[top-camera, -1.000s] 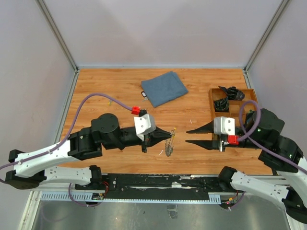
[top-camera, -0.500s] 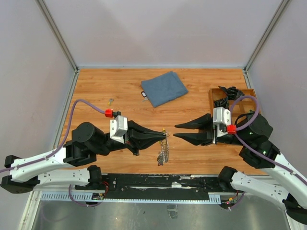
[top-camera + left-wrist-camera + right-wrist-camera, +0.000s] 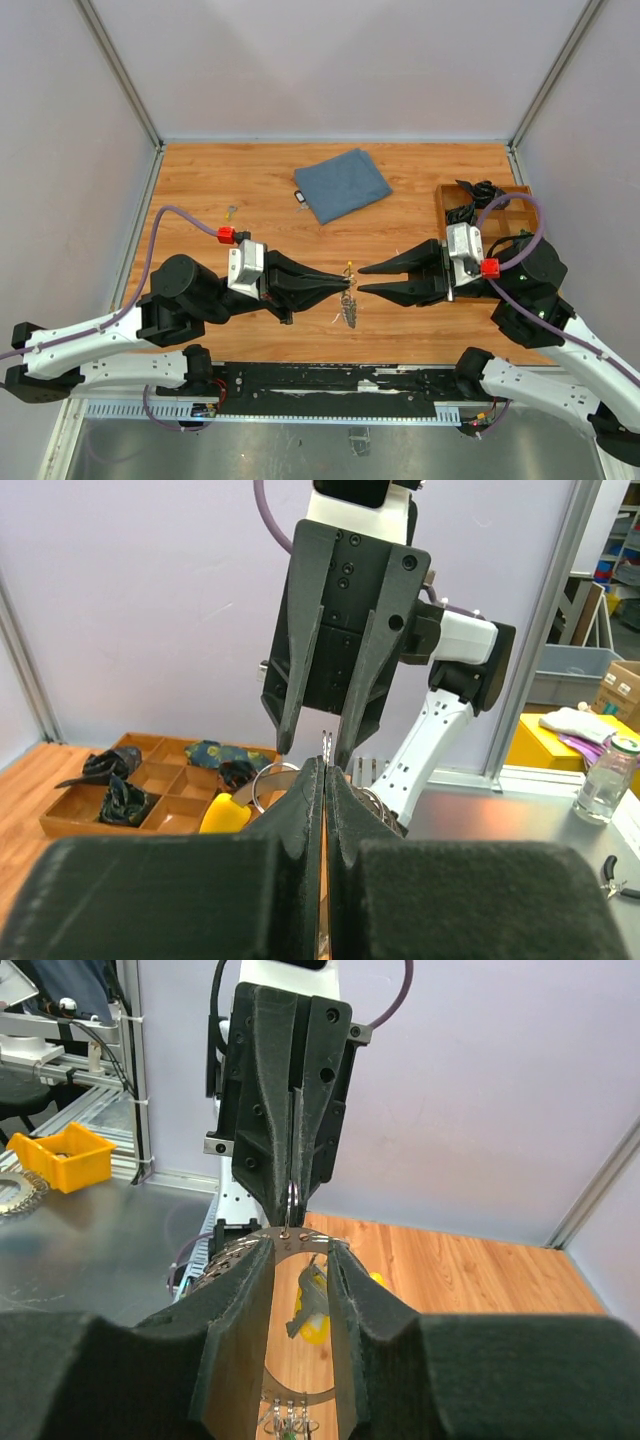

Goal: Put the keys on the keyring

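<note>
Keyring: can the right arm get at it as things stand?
Probably yes. The left arm's shut jaws hold the keyring up, and the right arm's open jaws sit either side of its top edge, with nothing else between them.

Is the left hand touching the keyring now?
Touching. The right wrist view shows the left hand shut, its tips pinching the top of the keyring.
</note>
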Controlling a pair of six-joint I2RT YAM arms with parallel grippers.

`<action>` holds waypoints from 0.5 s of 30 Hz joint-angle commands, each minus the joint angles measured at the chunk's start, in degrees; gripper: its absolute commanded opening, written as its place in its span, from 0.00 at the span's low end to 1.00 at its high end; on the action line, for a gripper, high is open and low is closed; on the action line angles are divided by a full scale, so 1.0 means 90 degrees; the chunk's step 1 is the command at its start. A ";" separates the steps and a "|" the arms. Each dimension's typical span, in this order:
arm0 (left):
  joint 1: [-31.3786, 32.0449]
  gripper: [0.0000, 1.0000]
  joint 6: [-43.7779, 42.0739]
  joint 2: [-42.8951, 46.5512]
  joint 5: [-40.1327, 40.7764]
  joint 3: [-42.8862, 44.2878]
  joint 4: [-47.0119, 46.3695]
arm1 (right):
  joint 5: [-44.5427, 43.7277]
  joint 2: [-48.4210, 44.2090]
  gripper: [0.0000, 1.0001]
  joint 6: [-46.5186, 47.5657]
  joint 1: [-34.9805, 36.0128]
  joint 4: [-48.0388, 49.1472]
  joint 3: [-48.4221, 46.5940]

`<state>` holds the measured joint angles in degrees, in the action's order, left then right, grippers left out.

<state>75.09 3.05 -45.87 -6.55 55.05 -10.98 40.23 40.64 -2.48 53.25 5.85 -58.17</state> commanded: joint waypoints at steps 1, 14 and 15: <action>-0.0003 0.00 0.0028 -0.0022 -0.0091 0.0046 -0.0440 | 0.0353 0.0132 0.28 -0.0094 0.0089 0.0160 -0.0088; -0.0003 0.00 -0.0062 -0.0148 -0.0083 0.0164 -0.0225 | 0.0569 0.0299 0.21 -0.0023 0.0127 0.0053 -0.0210; -0.0003 0.00 -0.0062 -0.0147 -0.0071 0.0156 -0.0227 | 0.0569 0.0290 0.22 -0.0013 0.0129 0.0058 -0.0209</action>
<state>75.09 2.98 -46.70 -7.25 55.07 -11.07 43.81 43.16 -2.68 53.25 5.28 -58.46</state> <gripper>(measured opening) 0.009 0.211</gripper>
